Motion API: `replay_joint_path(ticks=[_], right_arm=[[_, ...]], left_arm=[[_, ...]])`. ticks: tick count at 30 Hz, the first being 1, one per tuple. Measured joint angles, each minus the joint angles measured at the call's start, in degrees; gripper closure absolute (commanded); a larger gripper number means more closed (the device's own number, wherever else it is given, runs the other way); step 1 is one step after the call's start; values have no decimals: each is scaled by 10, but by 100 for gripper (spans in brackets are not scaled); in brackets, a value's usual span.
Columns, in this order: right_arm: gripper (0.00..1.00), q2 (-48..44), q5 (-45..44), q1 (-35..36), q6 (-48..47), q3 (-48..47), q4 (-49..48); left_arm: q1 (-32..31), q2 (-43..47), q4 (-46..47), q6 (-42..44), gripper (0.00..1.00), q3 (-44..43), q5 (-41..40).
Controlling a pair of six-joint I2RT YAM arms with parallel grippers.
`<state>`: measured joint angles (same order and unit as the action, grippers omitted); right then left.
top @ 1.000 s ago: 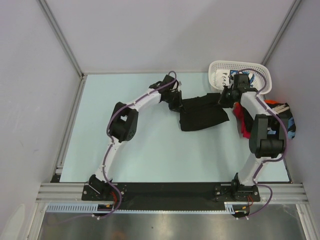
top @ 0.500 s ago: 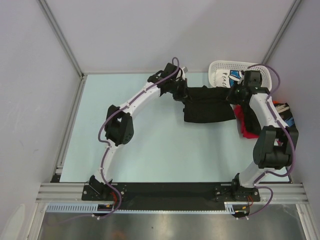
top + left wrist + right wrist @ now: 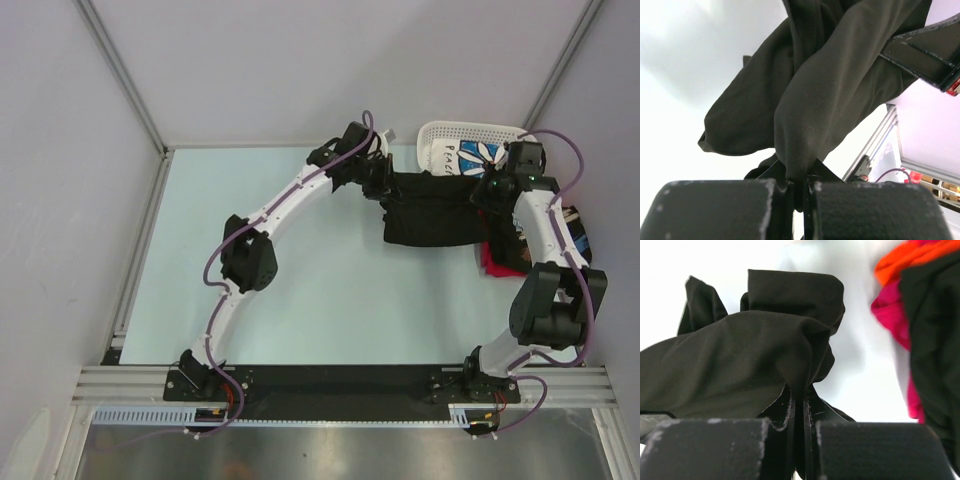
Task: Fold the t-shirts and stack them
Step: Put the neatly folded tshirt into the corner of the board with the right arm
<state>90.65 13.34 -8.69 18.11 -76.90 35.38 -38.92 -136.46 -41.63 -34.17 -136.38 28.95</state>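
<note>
Three grey walls (image 3: 300, 70), one pale-green tabletop (image 3: 300, 290), one black t-shirt (image 3: 430, 215)

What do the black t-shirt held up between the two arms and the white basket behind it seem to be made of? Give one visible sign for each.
black t-shirt: soft, matte cloth, probably a thin knit; it sags and bunches into rounded folds with no shine.
basket: white, likely moulded plastic; a stiff, even rim and what looks like an open lattice wall.

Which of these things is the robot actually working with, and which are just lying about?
Part of the job: black shirt, white plastic basket.
Just lying about: red shirt, white daisy-print shirt.
</note>
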Motion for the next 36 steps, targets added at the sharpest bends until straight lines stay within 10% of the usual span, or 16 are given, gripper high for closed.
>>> replay_joint_path(ticks=[36], right_arm=[[100, -37, -197, -103, -74, 54, -48]], left_arm=[[-71, -145, 395, -279, 100, -24, 178]])
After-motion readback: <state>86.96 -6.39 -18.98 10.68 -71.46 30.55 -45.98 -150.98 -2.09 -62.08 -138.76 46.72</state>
